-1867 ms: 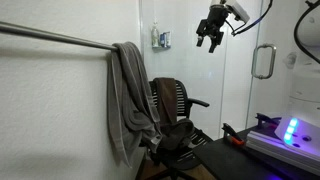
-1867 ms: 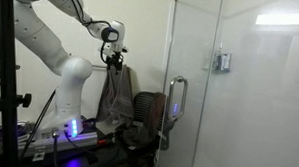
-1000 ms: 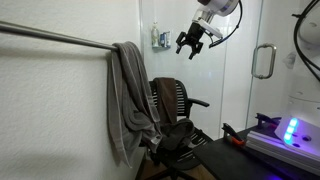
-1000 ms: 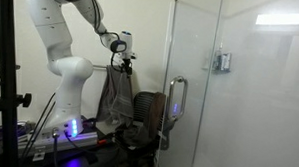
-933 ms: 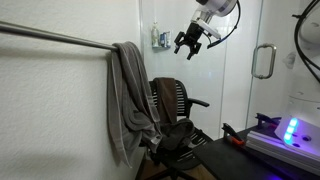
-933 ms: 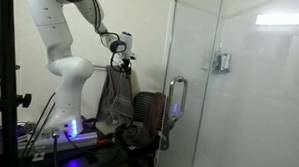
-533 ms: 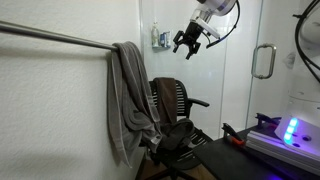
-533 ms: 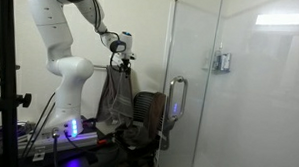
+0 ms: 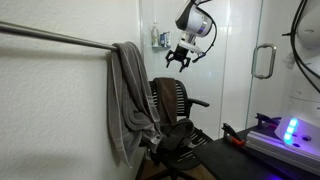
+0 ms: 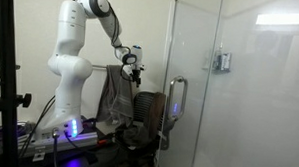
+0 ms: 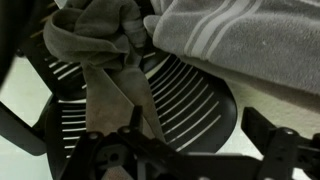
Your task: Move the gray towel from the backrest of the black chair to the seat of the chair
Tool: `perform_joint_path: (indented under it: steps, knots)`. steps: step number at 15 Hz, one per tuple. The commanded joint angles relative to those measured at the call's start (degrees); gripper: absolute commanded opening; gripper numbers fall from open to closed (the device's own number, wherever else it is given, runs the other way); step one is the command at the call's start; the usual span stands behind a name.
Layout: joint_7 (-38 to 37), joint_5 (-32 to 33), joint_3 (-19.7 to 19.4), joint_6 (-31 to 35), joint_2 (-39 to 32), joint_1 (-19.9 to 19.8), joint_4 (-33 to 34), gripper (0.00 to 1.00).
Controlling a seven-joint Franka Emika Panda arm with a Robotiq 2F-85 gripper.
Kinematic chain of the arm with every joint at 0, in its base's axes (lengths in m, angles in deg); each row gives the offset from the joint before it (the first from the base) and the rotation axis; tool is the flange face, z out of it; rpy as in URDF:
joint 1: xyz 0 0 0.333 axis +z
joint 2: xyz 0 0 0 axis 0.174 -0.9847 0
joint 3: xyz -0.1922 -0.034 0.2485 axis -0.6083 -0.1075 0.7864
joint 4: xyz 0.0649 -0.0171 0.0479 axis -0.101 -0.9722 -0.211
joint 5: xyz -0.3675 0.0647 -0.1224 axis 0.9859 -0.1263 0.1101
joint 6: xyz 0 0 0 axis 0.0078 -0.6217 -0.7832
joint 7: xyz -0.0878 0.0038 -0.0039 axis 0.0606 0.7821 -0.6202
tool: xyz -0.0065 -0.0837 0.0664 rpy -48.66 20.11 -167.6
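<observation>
**Wrist view: towel on the backrest, jaws empty above it**

Looking down from the wrist cam, the towel (image 11: 105, 85) is bunched at the top of the picture. From there it runs as a narrow strip down over the ribbed backrest of the chair (image 11: 190, 105), lying right on the ribs. So it's on the backrest, with its bunched end on the seat. Just beside it at the top right is a lighter striped towel (image 11: 240, 35), touching or overlapping the bunched end.

In an exterior view the arm (image 9: 195, 20) reaches in from the upper right. The jaws hang in the air above the top of the chair, clear of it. They look spread apart with nothing between them. The light towel hangs off a metal bar (image 9: 60, 38) along the wall and sags against the side of the chair.

From the other side, the arm's white base (image 10: 67, 86) stands to the left of a glass door (image 10: 219, 106) with a vertical handle (image 10: 174, 99), with the chair low next to it. The dark towel itself can be seen on the backrest in both exterior views.
</observation>
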Motion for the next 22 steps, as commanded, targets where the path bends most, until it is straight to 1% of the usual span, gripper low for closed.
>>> perform_joint_path:
  steps: [1,2,4,5,6,7,9,10,11,12,13,15,16,17,18,20,21,22]
  knots:
    - [-2.2,-2.3,3.9,8.9,-14.1,-3.4,12.8,1.00]
    - [-1.4,-2.6,1.8,14.6,-17.5,-1.1,15.3,1.00]
    - [-1.7,-0.4,1.3,22.3,-22.8,-0.9,20.0,1.00]
    - [-6.5,5.7,1.5,24.4,-24.7,-1.9,21.0,1.00]
    - [-7.0,5.4,-5.6,21.0,-24.4,4.1,21.3,1.00]
    - [-8.0,7.5,1.5,21.8,-22.1,-2.0,18.3,1.00]
    - [-9.2,8.8,-2.2,22.0,-24.3,0.5,20.1,1.00]
    - [-9.2,8.9,-2.8,22.0,-24.4,1.1,20.4,1.00]
    - [-8.7,8.0,-11.9,19.6,-26.4,8.1,21.2,1.00]
    - [-12.9,12.3,-17.5,20.6,-29.7,11.1,22.2,1.00]
    - [-14.3,12.6,-21.3,20.3,-33.4,13.1,25.1,1.00]
    - [-20.1,13.2,-29.6,17.8,-39.6,18.2,28.6,1.00]
    - [-21.4,12.7,-30.1,11.8,-41.4,17.8,31.1,1.00]
    - [-20.6,16.1,-25.3,18.0,-35.3,14.2,24.7,1.00]
    - [-21.7,16.6,-26.3,17.5,-37.3,14.6,26.0,1.00]
    - [-22.3,17.2,-25.9,18.2,-37.7,14.5,26.2,1.00]
    - [-20.2,17.0,-21.7,17.6,-35.3,11.5,25.6,1.00]
    - [-16.8,16.8,-15.4,15.8,-32.8,6.6,25.7,1.00]
